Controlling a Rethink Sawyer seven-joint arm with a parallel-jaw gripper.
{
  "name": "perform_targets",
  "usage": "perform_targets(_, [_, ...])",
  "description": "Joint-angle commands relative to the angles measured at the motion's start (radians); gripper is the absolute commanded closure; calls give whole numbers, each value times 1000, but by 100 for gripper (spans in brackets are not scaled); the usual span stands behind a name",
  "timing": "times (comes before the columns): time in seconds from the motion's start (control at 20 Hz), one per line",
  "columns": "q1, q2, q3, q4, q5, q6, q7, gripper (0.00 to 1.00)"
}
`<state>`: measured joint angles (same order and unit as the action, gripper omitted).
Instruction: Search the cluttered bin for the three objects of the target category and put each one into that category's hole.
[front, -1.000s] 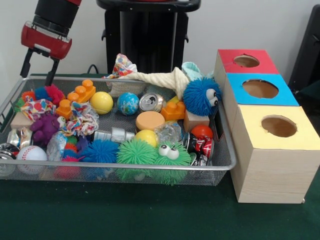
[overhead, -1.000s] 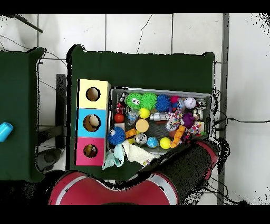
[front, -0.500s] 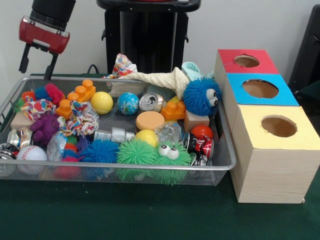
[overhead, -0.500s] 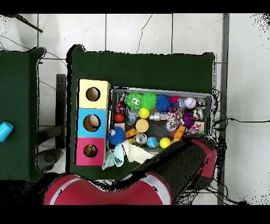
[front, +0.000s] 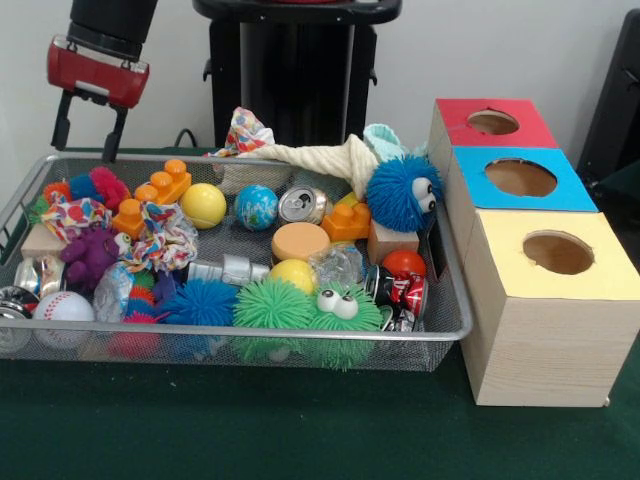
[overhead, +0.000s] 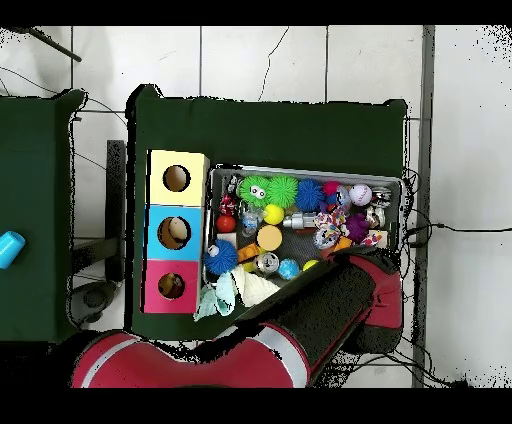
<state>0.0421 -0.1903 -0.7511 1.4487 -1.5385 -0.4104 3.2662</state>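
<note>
The gripper (front: 88, 125) hangs spread and empty above the far left corner of the bin (front: 250, 338), nothing shows in the three holes of the box (front: 545, 330), so I judge all three objects remain inside the bin.

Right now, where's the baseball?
Front view: the baseball sits in the bin's near-left corner, against the front mesh wall, just below the purple toy.

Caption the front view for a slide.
Open gripper above mesh bin of toys, beside three-hole sorting box.
</note>
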Motion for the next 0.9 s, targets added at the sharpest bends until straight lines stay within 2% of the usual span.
perform_targets(0.05, [-45, 41, 209, -50, 81, 7, 33, 0])
perform_targets(0.2, [-109, 10, 250, -21, 196, 7, -193, 0])
perform_targets(0.25, [-133, 4, 256, -12, 258, -2, -290, 0])
perform_targets(0.3, [-152, 6, 253, -5, 331, -17, -391, 0])
perform_targets(0.4, [-166, 27, 230, -3, 429, -46, -504, 0])
perform_targets(0.9, [-175, 140, 144, -23, 652, -156, -674, 0])
